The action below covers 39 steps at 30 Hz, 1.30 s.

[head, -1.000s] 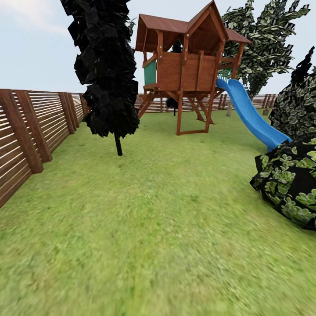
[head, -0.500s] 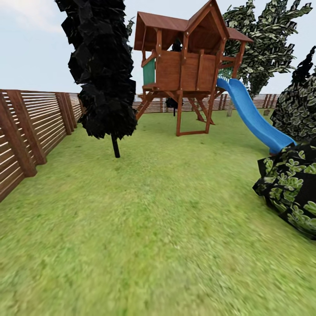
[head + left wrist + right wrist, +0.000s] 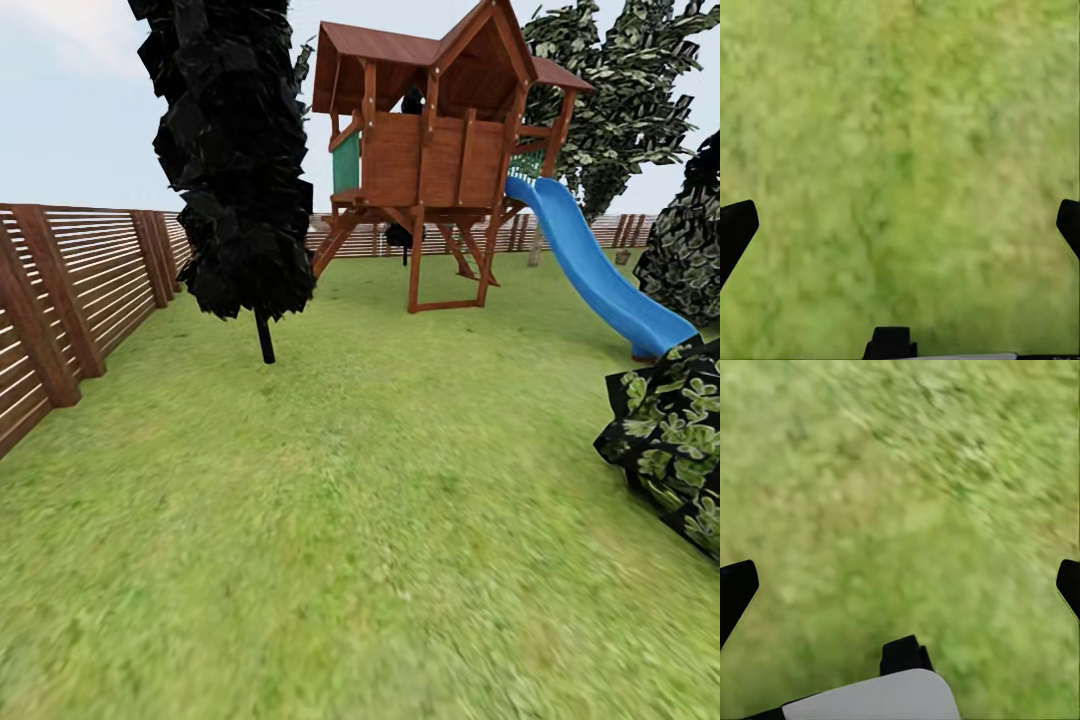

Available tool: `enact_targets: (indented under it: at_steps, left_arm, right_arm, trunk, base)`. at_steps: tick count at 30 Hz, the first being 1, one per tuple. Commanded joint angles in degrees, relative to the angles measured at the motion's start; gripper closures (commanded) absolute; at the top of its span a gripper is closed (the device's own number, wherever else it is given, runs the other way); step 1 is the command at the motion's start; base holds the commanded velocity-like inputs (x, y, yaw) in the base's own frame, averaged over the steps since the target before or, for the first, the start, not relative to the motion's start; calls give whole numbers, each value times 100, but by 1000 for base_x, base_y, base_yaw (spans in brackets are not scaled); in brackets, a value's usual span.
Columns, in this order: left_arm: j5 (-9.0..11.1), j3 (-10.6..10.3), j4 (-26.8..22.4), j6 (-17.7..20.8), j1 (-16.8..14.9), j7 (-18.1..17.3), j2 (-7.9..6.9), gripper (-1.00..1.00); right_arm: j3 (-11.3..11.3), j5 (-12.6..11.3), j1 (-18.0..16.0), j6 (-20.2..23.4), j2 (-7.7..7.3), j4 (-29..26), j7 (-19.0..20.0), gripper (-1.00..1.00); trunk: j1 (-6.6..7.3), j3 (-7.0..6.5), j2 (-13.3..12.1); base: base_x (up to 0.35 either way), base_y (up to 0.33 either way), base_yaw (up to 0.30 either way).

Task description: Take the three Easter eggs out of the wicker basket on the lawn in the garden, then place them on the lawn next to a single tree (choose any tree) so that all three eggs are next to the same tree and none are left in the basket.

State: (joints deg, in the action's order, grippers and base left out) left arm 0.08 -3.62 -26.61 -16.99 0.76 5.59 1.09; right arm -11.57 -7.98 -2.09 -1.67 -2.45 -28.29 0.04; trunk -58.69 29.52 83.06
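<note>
The Easter eggs and the wicker basket are out of view. Mottled green lawn (image 3: 380, 520) stretches ahead of me. Far off behind the slide stands a tree (image 3: 536, 246) with dense leaves reaching down to about the fence. My left gripper (image 3: 900, 225) hangs open over bare grass, its dark fingertips (image 3: 735, 229) wide apart with nothing between them. My right gripper (image 3: 900, 585) is open too, above blurred grass, and holds nothing.
A thin-stemmed dark cypress (image 3: 240, 160) stands left of centre. Behind it is a wooden playhouse (image 3: 435, 150) with a blue slide (image 3: 600, 280). A slatted wooden fence (image 3: 70, 290) runs along the left and far back. Leafy bushes (image 3: 675, 440) crowd the right edge.
The whole head view has shifted: the playhouse, slide and bushes sit further right in the picture, so the camera has moved. Both grippers' earlier state is not shown.
</note>
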Motion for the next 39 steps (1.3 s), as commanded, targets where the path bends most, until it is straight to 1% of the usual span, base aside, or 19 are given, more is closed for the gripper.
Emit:
enact_targets:
  at_steps: [1,39]
  left_arm:
    - [0,-38,-8,-6,2,56,-4,-100]
    - [-8,-43,-2,-6,2,56,-4,-100]
  right_arm:
    - [5,-61,-2,-18,-1,2,2,-100]
    - [5,-81,-2,-25,-1,-2,23,-100]
  trunk:
    - [-4,4,2]
    - [-4,4,2]
  base:
    - [334,-111,5]
    - [334,-111,0]
